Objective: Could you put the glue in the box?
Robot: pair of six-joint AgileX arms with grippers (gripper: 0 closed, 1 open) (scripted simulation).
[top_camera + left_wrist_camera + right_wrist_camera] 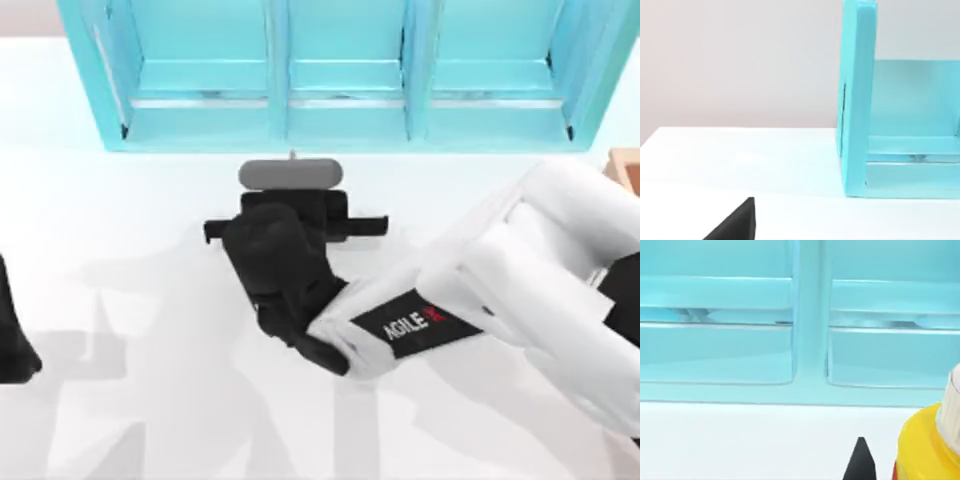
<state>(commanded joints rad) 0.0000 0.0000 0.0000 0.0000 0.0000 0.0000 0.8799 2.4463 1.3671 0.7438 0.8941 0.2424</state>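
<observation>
White counter (pixel 150 210): one, running under everything, with grey arm shadows on it toward 7 o'clock in the top view.
Teal shelf unit (pixel 345 75): one, at 12 o'clock on the counter; three open compartments count across its front in the top view, split by two upright dividers.
Glue (pixel 927 447): one bottle, yellow body with the base of its white cap above; in the right wrist view it is close to the camera, just beside a black fingertip (pixel 860 460).
Box (pixel 625 170): one, a tan corner at the 3 o'clock edge of the top view, partly behind the right arm.
Right end effector (pixel 290 215): one, black, near the centre of the top view, a little toward 12 o'clock, low over the counter just short of the shelf unit; whether it is released or clenched, I cannot tell.
Left end effector (pixel 15 330): one, parked at the 9 o'clock edge of the top view; its grip I cannot tell either.
Arms: two, the right one white with white AGILE lettering on a black band.
</observation>
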